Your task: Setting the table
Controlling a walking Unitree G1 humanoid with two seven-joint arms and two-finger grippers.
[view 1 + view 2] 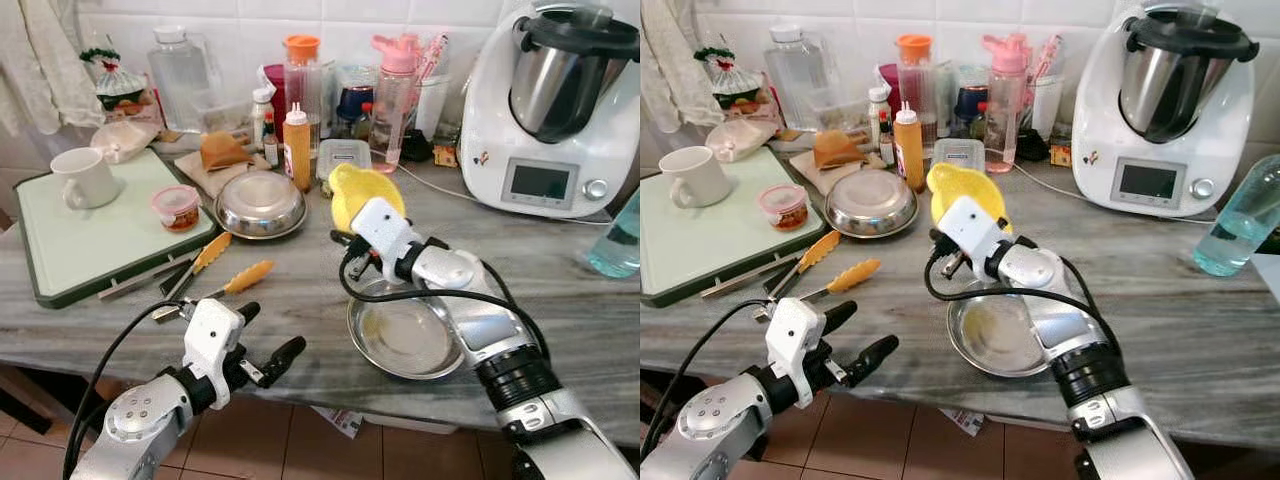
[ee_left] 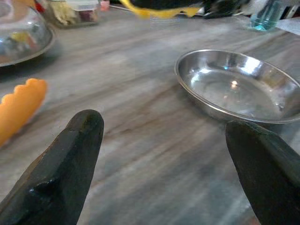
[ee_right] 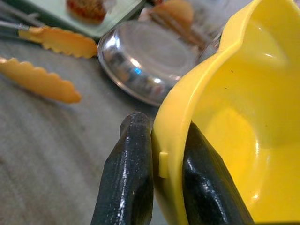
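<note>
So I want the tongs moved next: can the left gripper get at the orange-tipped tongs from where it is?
Probably yes. The left gripper is open and empty, hovering at the counter edge just short of the tongs, with bare counter between them.

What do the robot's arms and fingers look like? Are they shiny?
Yes, partly. Both arms are shiny silver metal tubes with black ribbed rings at the joints. Each wrist carries a chunky white plastic block, and a loose black cable loops beside it. The left gripper and right gripper each end in two long, rounded black fingers with a slight gloss.

Silver jointed arms, white wrist housings, looping black cables, left gripper (image 1: 262, 339) with long black fingers (image 2: 65, 173)
</note>
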